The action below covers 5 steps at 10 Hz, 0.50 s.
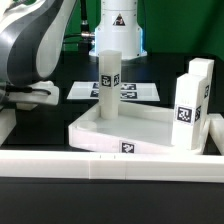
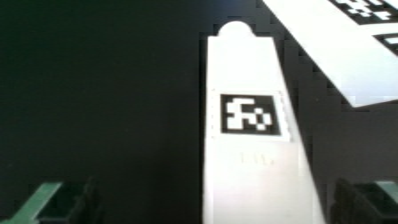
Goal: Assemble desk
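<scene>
Three legs stand upright on the desk top: one leg near its far edge, two more at the corner on the exterior view's right. Nearest the camera runs the long white border rail, with the tray-like top just behind it on the black bench. Beyond lies the marker board. The fingers stand wide apart, clamped on nothing, either side of a tagged leg in the wrist view.
</scene>
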Available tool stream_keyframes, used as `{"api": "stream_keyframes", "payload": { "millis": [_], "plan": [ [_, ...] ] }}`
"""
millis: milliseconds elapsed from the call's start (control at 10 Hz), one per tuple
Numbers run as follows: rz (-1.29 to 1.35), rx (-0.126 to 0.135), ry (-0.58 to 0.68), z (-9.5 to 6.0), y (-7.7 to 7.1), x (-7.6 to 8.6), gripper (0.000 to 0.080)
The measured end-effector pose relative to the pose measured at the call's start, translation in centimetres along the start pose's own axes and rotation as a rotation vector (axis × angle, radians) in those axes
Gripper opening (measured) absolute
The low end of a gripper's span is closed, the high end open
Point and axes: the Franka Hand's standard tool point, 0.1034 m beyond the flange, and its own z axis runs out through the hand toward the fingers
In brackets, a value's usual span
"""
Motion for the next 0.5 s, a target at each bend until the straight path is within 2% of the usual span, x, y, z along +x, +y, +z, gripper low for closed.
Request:
{"api": "stream_keyframes", "payload": {
  "millis": [100,200,300,400,500],
  "plan": [
    [0.003,0.000,-0.004,0.18,-0.02,0.07,0.0649],
    [0.008,0.000,-0.006,0.28,-0.17,0.14,0.0606],
    [0.014,0.000,-0.007,0.34,-0.22,0.18,0.0447],
    [0.015,0.001,-0.007,0.35,-0.18,0.18,0.0447],
    [0.016,0.002,-0.007,0.36,-0.13,0.16,0.0310]
  ]
}}
